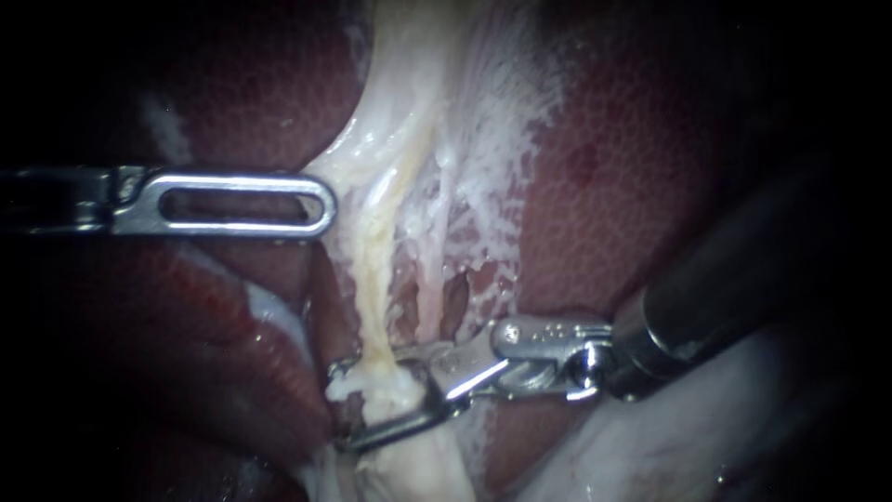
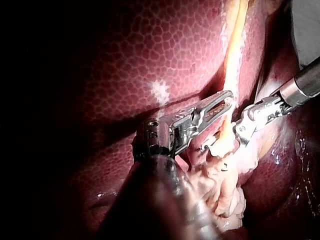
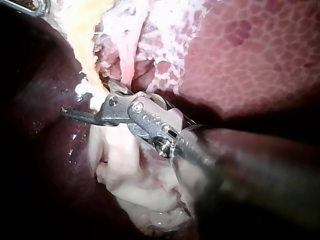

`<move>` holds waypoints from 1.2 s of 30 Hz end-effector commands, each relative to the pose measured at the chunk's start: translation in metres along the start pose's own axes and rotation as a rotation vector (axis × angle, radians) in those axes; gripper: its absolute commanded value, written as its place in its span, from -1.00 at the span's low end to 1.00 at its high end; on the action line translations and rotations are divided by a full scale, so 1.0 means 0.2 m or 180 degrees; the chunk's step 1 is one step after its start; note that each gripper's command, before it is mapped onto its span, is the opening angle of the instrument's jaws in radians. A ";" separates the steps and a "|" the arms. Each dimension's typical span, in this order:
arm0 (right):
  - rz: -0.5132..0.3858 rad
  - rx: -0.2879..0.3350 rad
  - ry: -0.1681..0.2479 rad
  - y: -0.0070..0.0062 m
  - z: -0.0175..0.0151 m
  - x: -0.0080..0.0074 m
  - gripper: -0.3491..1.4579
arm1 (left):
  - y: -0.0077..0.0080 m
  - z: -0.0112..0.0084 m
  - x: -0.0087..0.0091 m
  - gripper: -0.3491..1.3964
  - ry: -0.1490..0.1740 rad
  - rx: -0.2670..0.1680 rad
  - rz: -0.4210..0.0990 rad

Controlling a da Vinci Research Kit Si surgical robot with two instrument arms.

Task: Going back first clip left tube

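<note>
The pale yellow left tube (image 1: 372,279) runs down between the dark red liver lobes. My right instrument (image 1: 342,414) comes in from the right, and its jaws stand open astride the tube low down, one jaw on each side. A small white tuft of tissue shows at the tube's left edge between those jaws. The right wrist view gives the same jaws (image 3: 85,97) around the tube (image 3: 117,150). My left instrument (image 1: 321,204) lies level with its slotted jaws together, holding the edge of the pale tissue sheet (image 1: 400,121). Its jaws (image 2: 227,100) rest beside the tube (image 2: 232,55).
Liver (image 1: 632,158) flanks the tube on both sides. A thinner pinkish tube (image 1: 437,288) runs just right of the yellow one, with frayed white tissue (image 1: 492,204) around it. Bunched pale tissue (image 3: 140,190) sits under my right instrument.
</note>
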 end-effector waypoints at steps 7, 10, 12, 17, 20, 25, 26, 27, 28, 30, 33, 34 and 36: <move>-0.0262 0.0017 0.0004 0.000 -0.002 0.001 0.05 | 0.000 0.000 0.000 -1.00 -0.0001 -0.0003 0.0000; -0.0253 0.0025 0.0008 -0.001 -0.006 0.003 0.05 | -0.001 0.000 0.000 -1.00 -0.0001 -0.0003 0.0000; -0.0249 0.0011 0.0010 -0.001 -0.009 0.003 0.05 | 0.000 0.000 0.000 -1.00 -0.0001 -0.0003 0.0000; -0.0232 -0.0023 0.0017 -0.003 -0.021 0.006 0.05 | 0.000 0.000 0.000 -1.00 -0.0001 -0.0003 0.0000; -0.0217 -0.0050 0.0022 -0.003 -0.030 0.007 0.05 | 0.000 0.000 0.000 -1.00 -0.0001 -0.0002 0.0000; -0.0194 -0.0090 0.0029 -0.004 -0.046 0.009 0.05 | 0.000 0.000 0.000 -1.00 -0.0001 -0.0002 0.0001; -0.0188 -0.0086 0.0031 -0.005 -0.049 0.010 0.05 | 0.000 0.000 0.000 -1.00 -0.0001 -0.0002 0.0001; -0.0182 -0.0089 0.0032 -0.005 -0.053 0.011 0.05 | 0.000 0.000 0.000 -1.00 -0.0001 -0.0002 0.0001; -0.0179 -0.0101 0.0033 -0.006 -0.056 0.011 0.05 | 0.000 0.000 0.000 -1.00 -0.0001 -0.0002 0.0001; -0.0172 -0.0142 0.0034 -0.007 -0.064 0.012 0.05 | 0.000 0.000 0.000 -1.00 0.0000 -0.0001 0.0002; -0.0182 -0.0178 0.0033 -0.008 -0.075 0.013 0.05 | 0.001 0.000 0.001 -1.00 0.0000 0.0000 0.0004; -0.0185 -0.0189 0.0033 -0.009 -0.080 0.014 0.05 | 0.001 0.000 0.001 -1.00 0.0000 0.0000 0.0005; -0.0198 -0.0226 0.0040 -0.010 -0.088 0.015 0.05 | 0.002 0.000 0.001 -1.00 0.0000 -0.0001 0.0006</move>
